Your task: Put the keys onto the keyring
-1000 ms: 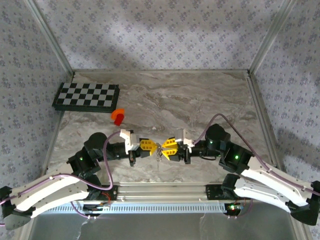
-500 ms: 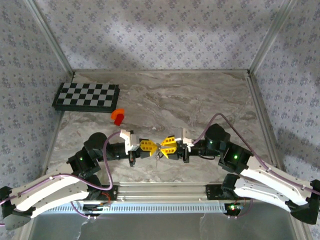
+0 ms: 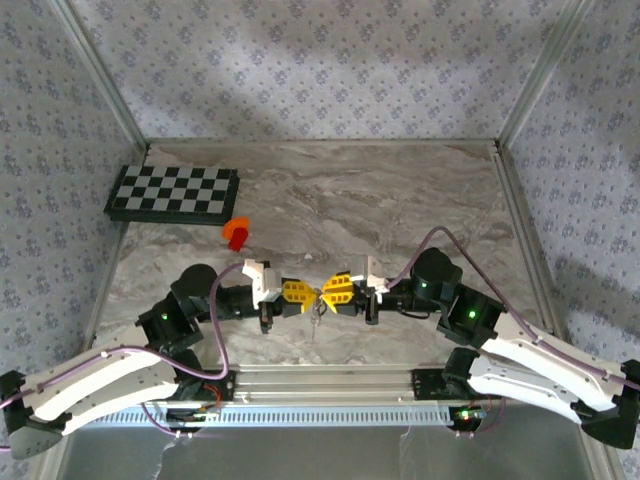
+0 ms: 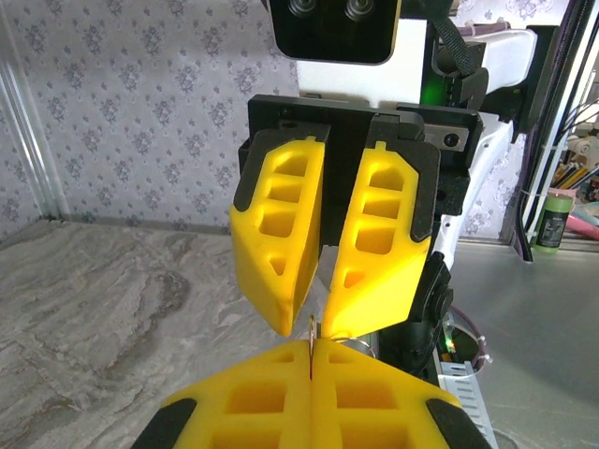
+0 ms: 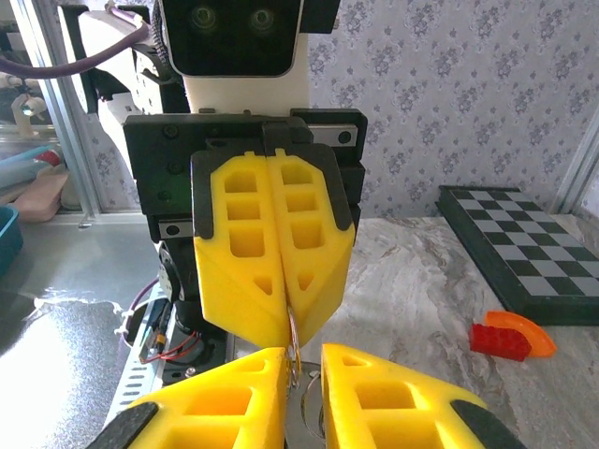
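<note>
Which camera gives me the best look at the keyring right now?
Right wrist: the keyring shows as a loop pinched by the left gripper. Left wrist sees it edge-on; top external, a tiny speck.

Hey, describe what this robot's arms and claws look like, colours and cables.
The left arm and right arm have white shells, black joints with green lights, and purple cables. The left claw and right claw each carry two chunky yellow fingers with rectangular cut-outs on black mounts.

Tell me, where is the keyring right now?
In the right wrist view the keyring pokes from the tips of the shut left gripper, between the fingers of the right gripper; both meet above the near middle of the table.
</note>
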Controlling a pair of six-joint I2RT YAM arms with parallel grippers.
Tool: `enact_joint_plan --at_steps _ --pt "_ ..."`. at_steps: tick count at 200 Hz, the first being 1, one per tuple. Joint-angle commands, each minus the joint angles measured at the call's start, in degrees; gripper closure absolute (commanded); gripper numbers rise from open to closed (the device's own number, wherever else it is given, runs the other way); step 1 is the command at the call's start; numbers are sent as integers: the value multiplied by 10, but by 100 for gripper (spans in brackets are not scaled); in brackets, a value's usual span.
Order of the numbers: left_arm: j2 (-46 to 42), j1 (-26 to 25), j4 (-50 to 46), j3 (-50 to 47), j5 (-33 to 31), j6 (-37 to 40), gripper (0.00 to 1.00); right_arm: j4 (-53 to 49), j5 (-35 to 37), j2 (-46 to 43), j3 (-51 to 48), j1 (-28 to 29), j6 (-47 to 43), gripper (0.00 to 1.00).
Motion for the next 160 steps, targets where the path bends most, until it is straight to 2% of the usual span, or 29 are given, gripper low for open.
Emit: enact_joint_plan --at_steps 1,87,125,150,160 --pt "0 0 23 24 16 2 100 10 -6 2 13 4 -9 81" --pt "-2 0 21 24 15 4 100 -4 -3 12 18 6 -13 81" --pt "-5 0 21 21 13 3 100 -8 5 12 18 6 -17 90" --pt "-5 0 15 21 5 6 100 -21 14 12 19 7 -26 100" --pt "-2 0 -2 25 -4 10 100 -34 19 12 24 8 -32 100"
